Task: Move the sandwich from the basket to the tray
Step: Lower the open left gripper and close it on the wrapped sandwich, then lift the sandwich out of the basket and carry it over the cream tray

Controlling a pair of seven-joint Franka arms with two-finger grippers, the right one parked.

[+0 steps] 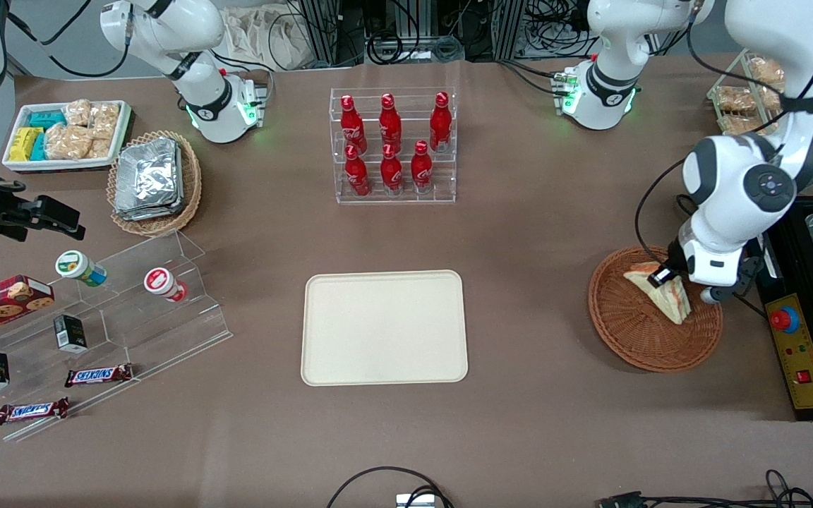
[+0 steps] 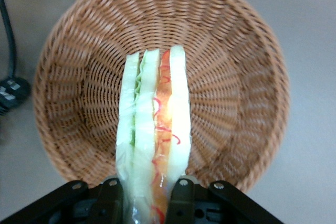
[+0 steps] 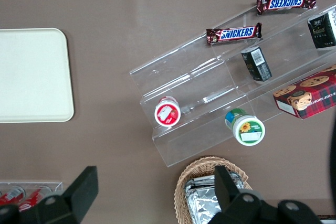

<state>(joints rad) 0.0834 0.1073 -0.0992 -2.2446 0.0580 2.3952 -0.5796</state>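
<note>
Cream-beige tray [image 1: 384, 328] lies flat at the table's middle, bare, toward the parked arm's end from the basket [image 1: 632, 339] and well apart from it; judged the drop spot, with open table between for a carry. Reddish-brown wicker basket sits toward the working arm's end, shallow, so its low rim should not block a lift. Sandwich [image 1: 664, 295] is in the basket, on edge, filling layers showing, apparently so the fingers can take it across its flat bread faces. Gripper [image 2: 147, 195] is down over the basket, fingers [image 2: 181, 195] clamped on either side of the sandwich's nearer end. Whether the wedge rests on the weave or is just clear of it, cannot tell. Fingertips show at the bottom of the wrist view; arm casing covers part of the basket rim from the front.
</note>
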